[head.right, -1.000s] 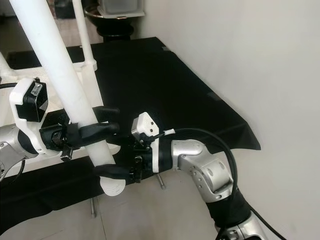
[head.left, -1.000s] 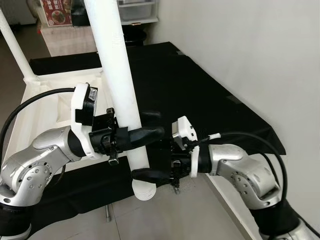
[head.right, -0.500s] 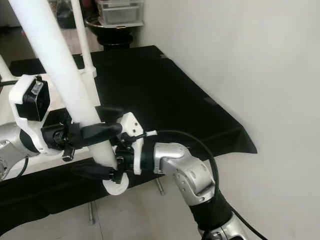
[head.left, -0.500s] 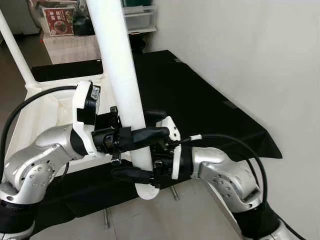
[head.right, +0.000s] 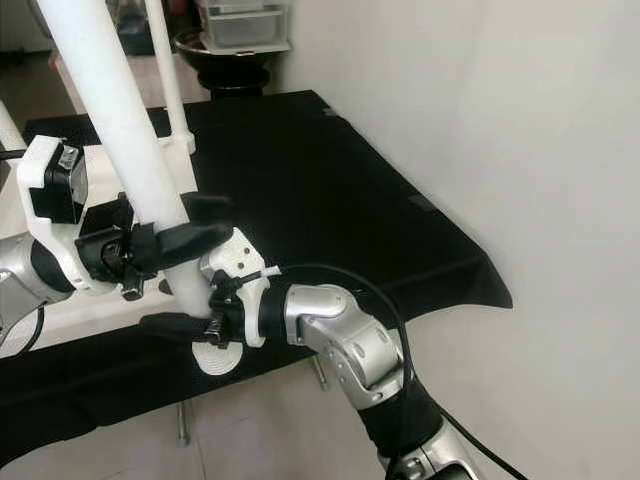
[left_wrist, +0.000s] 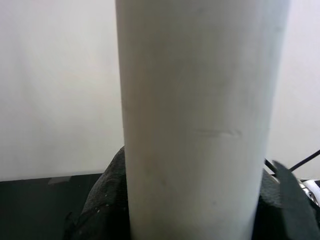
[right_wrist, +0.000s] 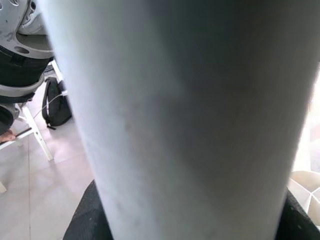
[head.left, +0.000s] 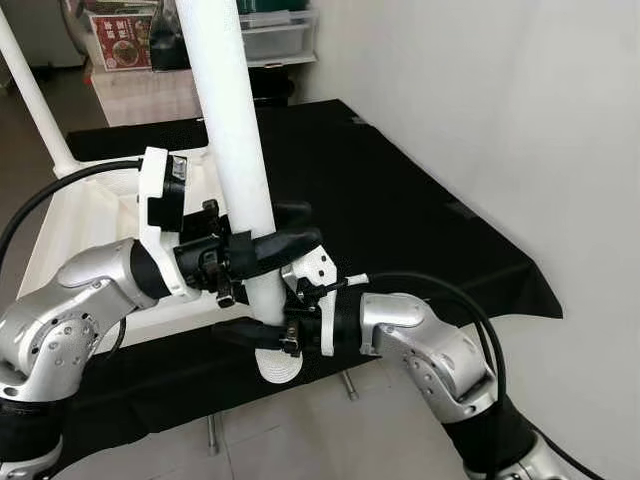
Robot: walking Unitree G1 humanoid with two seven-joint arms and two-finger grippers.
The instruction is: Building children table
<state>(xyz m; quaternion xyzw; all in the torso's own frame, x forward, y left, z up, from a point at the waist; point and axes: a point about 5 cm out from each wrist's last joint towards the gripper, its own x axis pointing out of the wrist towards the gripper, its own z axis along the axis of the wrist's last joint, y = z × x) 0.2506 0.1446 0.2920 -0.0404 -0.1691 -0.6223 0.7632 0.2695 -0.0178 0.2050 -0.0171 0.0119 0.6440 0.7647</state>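
A thick white table leg (head.left: 235,130) rises steeply in front of me, its ribbed lower end (head.left: 275,366) hanging just past the table's front edge. My left gripper (head.left: 275,232) is shut on the leg about a third of the way up; the left wrist view has the leg (left_wrist: 200,125) wedged between both fingers. My right gripper (head.left: 255,333) is shut on the same leg just below, close to the ribbed end, seen again in the right wrist view as the leg (right_wrist: 190,125). The upturned white tabletop (head.left: 70,220) lies to the left on the black cloth.
A black cloth covers the work table (head.left: 400,200), which runs back along the white wall (head.left: 520,120). Two thin white legs stand upright from the tabletop's far corners. Storage boxes (head.left: 275,30) sit at the back. Tiled floor (head.left: 300,430) lies below the front edge.
My right gripper has moved left from beside the leg and closed round its lower end. The leg with my left gripper has shifted slightly left and back.
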